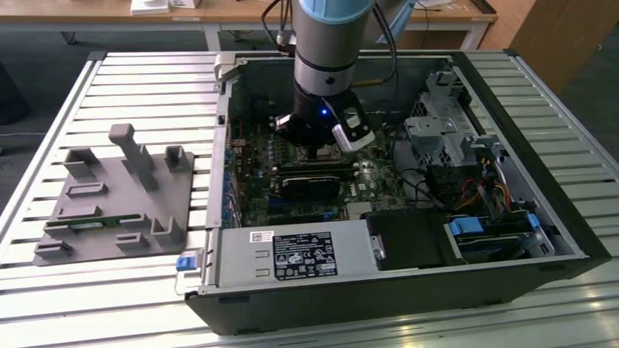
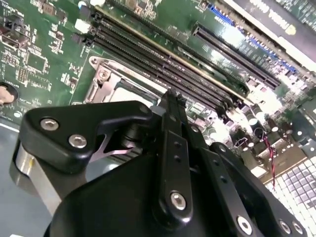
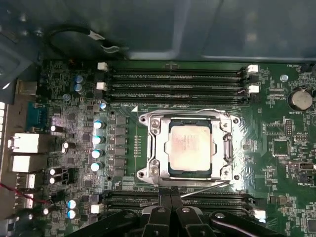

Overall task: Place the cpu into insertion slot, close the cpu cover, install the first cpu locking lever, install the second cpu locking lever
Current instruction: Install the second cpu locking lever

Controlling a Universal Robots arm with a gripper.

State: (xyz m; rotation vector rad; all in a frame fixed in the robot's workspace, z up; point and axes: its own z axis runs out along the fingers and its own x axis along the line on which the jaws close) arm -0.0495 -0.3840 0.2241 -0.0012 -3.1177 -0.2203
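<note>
Green motherboard (image 3: 207,197) carries the insertion slot (image 3: 190,148), its cpu cover (image 3: 155,148) down around the seated cpu (image 3: 190,148), while the gripper (image 3: 170,202), fingers pressed together on nothing, risks slipping off a springy lever (image 3: 205,189).

The exterior view looks down from above and in front at the open computer case (image 1: 387,181) lying on the slatted desk (image 1: 97,275), taking in the lower end of the arm. The first wrist view faces straight down, close to the motherboard (image 3: 64,98). The second wrist view looks obliquely past the pincer (image 2: 170,106). Both wrist views share the insertion slot (image 3: 190,148).
</note>
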